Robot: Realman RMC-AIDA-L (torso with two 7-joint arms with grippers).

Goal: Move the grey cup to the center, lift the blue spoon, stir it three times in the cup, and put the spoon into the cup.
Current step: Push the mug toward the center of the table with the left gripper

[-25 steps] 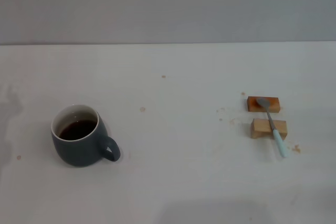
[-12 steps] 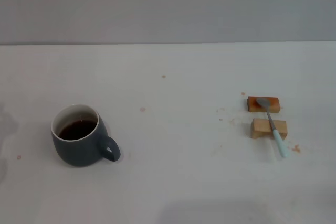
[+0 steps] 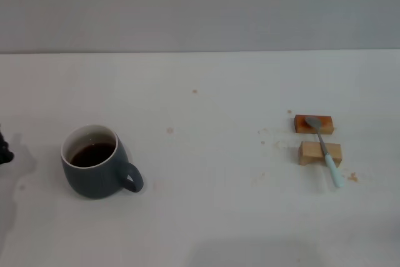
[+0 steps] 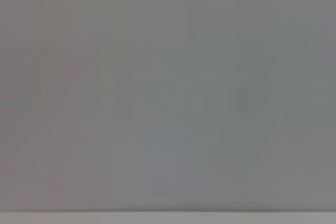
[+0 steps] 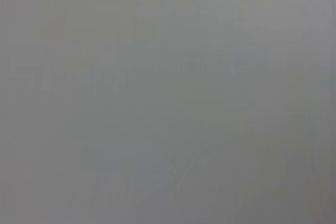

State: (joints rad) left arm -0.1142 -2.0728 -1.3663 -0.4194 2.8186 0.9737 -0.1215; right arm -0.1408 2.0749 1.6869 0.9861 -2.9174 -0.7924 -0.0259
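The grey cup (image 3: 97, 164) stands upright on the white table at the left in the head view, its handle pointing toward the front right, with dark brown liquid inside. The blue spoon (image 3: 325, 148) lies at the right across two small wooden blocks (image 3: 319, 153), its metal bowl on the far block and its pale blue handle pointing toward me. A small dark tip of my left gripper (image 3: 4, 153) shows at the left edge, left of the cup and apart from it. My right gripper is out of view. Both wrist views show only plain grey.
The white table (image 3: 206, 204) runs back to a grey wall. Small brown specks dot the table around the blocks and near the middle. A faint shadow lies on the table at the left edge.
A dark tip of my left gripper has come into the head view at the left edge, with its shadow shifting. The cup and spoon have not moved.
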